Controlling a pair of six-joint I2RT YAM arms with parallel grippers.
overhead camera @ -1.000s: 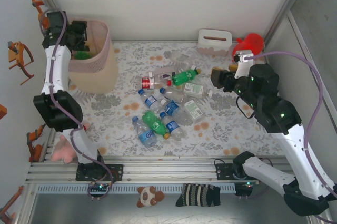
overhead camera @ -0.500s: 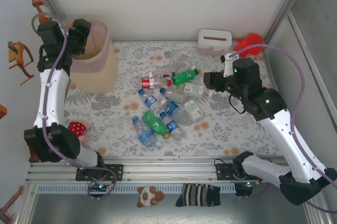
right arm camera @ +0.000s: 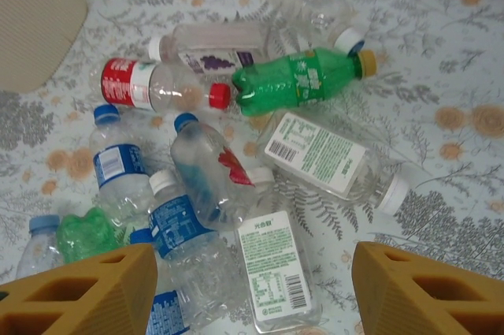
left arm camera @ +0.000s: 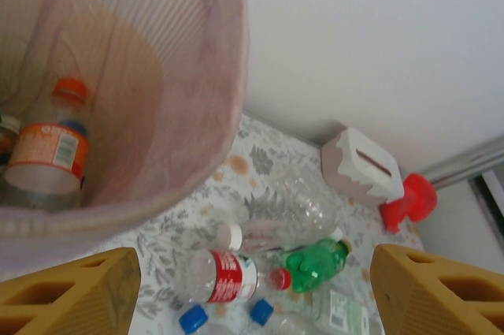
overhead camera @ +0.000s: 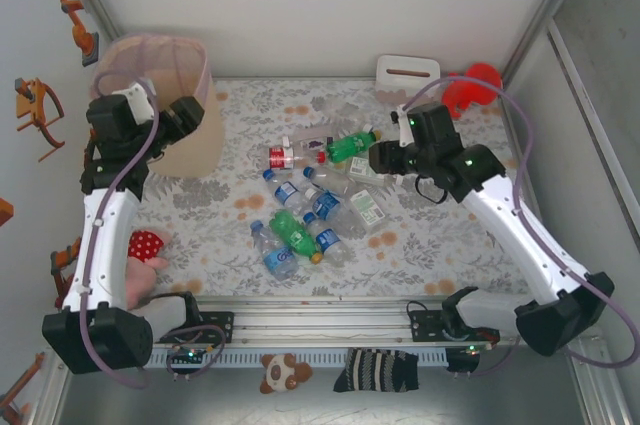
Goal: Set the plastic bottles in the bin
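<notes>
The plastic bottles (overhead camera: pixel 320 190) lie in a loose pile mid-table: clear ones with blue labels, two green ones (right arm camera: pixel 295 79), a red-labelled one (right arm camera: pixel 146 87) and white-labelled ones. The bin (overhead camera: pixel 185 160) stands at the far left, with a pink liner over its rim (left arm camera: pixel 228 75). An orange-labelled bottle (left arm camera: pixel 51 154) lies inside it. My left gripper (overhead camera: pixel 185 115) hangs open and empty beside the bin's near right side. My right gripper (overhead camera: pixel 385 157) hovers open above the pile's right part. In the right wrist view a white-labelled bottle (right arm camera: pixel 272 268) lies below, between the fingers (right arm camera: pixel 79 292).
A white tissue box (overhead camera: pixel 407 75) and a red toy (overhead camera: pixel 470 85) sit at the back right. A red spotted object (overhead camera: pixel 145 245) and a pink plush (overhead camera: pixel 135 285) lie at the left edge. A sock (overhead camera: pixel 375 370) lies below the front rail.
My left gripper has drawn back out of the bin toward its near right side. My right arm has swung left, from the right side to above the bottle pile.
</notes>
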